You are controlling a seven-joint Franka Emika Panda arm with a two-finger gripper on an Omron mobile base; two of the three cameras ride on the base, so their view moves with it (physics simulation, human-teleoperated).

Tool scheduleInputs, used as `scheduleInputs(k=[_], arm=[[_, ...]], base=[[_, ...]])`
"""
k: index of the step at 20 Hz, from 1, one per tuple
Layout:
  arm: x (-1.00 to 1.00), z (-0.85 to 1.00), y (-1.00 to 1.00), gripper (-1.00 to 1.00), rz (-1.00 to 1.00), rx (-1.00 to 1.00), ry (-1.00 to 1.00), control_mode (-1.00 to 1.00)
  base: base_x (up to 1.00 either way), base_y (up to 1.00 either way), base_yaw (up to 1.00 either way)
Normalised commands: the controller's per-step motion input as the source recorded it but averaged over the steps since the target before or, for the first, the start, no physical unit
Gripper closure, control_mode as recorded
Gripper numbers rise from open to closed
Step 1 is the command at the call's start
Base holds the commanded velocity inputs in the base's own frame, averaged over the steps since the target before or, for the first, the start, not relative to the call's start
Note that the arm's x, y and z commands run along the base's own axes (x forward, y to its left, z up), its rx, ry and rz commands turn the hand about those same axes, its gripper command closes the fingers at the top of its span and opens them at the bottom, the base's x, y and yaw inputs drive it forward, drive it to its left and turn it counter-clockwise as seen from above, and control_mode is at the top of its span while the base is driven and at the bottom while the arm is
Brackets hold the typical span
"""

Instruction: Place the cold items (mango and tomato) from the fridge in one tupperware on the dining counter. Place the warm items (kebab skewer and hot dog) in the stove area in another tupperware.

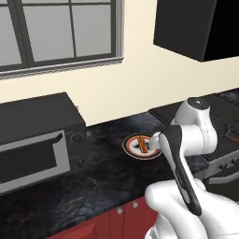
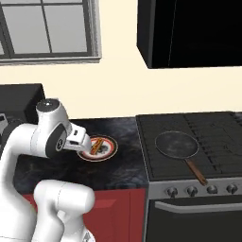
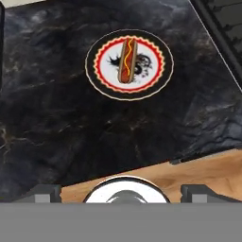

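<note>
**A:** You're after the hot dog (image 3: 126, 60) now, I'd say. It lies on the plate (image 3: 160, 71), upper middle of the hand view, on the counter (image 3: 71, 137) between the oven (image 1: 37, 140) at the left of the left base view and the stove (image 2: 198, 137) at the right of the right base view. The gripper (image 3: 122, 191) hangs above the counter's near edge, fingers (image 3: 45, 193) wide apart at the bottom corners of the hand view, nothing between them.

**B:** How should you go in?

**A:** Bring the hand forward until the hot dog sits centred between the tips. It runs nearly top to bottom in the hand view, leaning slightly right at the top, so your jaws already straddle its short side; close across the middle of the bun. Come down straight, and stop short of the plate.

**B:** Anything about the surfaces?

**A:** Largest first: the counter is dark, glossy, veined stone, flat. The stove top is black grating with a round pan (image 2: 177, 144) on it, its wooden handle pointing toward the lower right. The plate is a shallow disc: black rim, red scalloped ring, white centre with a dark print. The hot dog is a rounded, elongated bun with a reddish sausage and a thin yellow squiggle. Likely soft, so squeeze gently; it may roll on the smooth plate.
</note>
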Motion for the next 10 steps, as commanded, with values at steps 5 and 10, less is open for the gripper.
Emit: scheduleInputs(k=[5,10], arm=[[1.00,-0.74,0.00,-1.00,0.10,0.00,0.08,-1.00],[0.97,-0.41,0.00,-1.00,0.01,0.00,0.11,-1.00]], base=[[0.00,0.00,0.00],[0.00,0.00,0.00]])
